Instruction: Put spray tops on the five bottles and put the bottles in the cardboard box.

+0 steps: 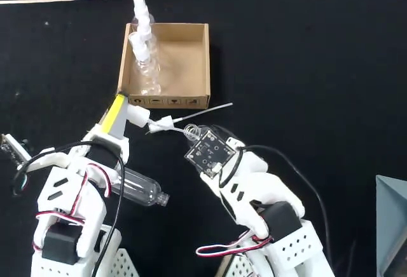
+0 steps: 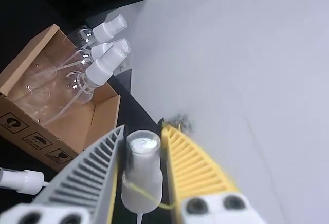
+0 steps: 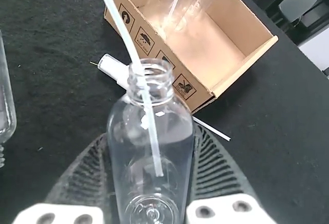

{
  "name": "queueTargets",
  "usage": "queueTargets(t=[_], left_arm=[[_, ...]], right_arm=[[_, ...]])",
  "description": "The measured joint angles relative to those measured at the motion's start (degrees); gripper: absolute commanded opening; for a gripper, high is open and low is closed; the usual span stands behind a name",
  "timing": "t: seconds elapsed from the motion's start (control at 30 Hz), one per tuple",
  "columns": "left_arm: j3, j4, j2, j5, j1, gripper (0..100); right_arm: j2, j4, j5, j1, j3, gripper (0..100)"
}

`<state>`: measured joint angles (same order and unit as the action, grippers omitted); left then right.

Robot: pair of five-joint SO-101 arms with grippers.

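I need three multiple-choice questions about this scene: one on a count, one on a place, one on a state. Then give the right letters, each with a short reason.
1. How many bottles with white spray tops are in the brown cardboard box?
A) one
B) five
C) three

2. Where is the loose clear plastic bottle?
A) inside the box
B) lying on the black table beside the left arm
C) upright behind the box

3. What is the state of the clear bottle held in the right hand?
A) neck open, thin white tube inside
B) spray top screwed on
C) crushed flat

Answers:
1 C, the left wrist view shows three tops over the box.
2 B, the high view shows it on its side there.
3 A, the right wrist view shows bare threads around the tube.
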<state>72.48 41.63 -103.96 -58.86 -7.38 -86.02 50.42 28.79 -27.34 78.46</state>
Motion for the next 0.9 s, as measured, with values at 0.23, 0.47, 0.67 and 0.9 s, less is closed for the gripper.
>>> queueTargets(t=[0.23, 0.47, 0.67, 0.9], left_arm=[[0.00, 0.00, 0.09, 1.23, -2.99, 3], [1.76, -0.26, -0.09, 2.64, -5.71, 3], [1.76, -0.35, -0.18, 2.81, -7.74, 3], [1.76, -0.35, -0.18, 3.08, -9.76, 3]], right_arm=[[0.00, -2.81, 0.00, 0.00, 2.02, 1.1], [0.00, -3.08, 0.09, -0.26, 2.02, 1.1], [0.00, -3.08, 0.09, -0.26, 2.02, 1.1], [0.00, -3.08, 0.09, -0.26, 2.02, 1.1]])
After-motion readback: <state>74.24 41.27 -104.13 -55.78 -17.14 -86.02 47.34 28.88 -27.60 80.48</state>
